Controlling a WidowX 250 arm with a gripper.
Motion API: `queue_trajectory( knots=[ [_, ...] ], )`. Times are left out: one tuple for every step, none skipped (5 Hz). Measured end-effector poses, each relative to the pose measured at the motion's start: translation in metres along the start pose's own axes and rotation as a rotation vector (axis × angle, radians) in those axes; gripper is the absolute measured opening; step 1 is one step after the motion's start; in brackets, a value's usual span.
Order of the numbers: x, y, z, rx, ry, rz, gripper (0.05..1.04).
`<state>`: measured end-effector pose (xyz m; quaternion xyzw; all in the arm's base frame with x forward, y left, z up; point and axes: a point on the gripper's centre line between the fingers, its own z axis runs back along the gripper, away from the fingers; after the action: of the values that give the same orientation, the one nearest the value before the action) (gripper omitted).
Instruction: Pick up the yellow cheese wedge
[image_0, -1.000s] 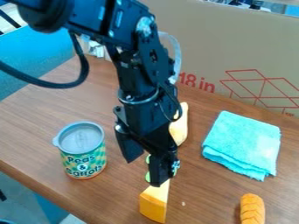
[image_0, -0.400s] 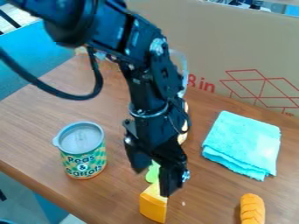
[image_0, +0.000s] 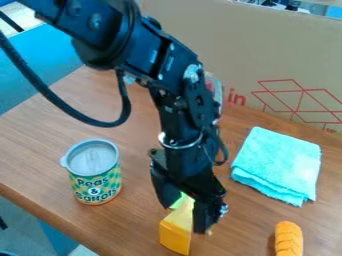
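Note:
The gripper (image_0: 183, 218) hangs low over the front part of the wooden table, its fingers apart. Between and just in front of them is a yellow-orange cheese wedge (image_0: 176, 235); its back part runs in among the fingers, and whether they touch it I cannot tell. A bit of a light green object (image_0: 179, 200) shows behind the wedge, mostly hidden by the gripper.
A can with a grey top (image_0: 97, 182) stands upright to the left. On the right lie a folded turquoise cloth (image_0: 277, 165) and, nearer the front, an orange ridged piece (image_0: 288, 240). A large cardboard box (image_0: 267, 55) walls off the back.
The gripper has moved right and down toward the front, to around the back part of the wedge. The can, cloth, wedge and orange piece have stayed put.

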<state>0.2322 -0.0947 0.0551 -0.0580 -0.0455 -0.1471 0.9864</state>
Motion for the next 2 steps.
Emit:
queue_trajectory(
  knots=[
    [0.006, -0.002, -0.018, 0.006, 0.026, 0.038, 0.918],
    [0.010, 0.001, -0.028, 0.031, 0.045, 0.043, 0.654]
  ],
)
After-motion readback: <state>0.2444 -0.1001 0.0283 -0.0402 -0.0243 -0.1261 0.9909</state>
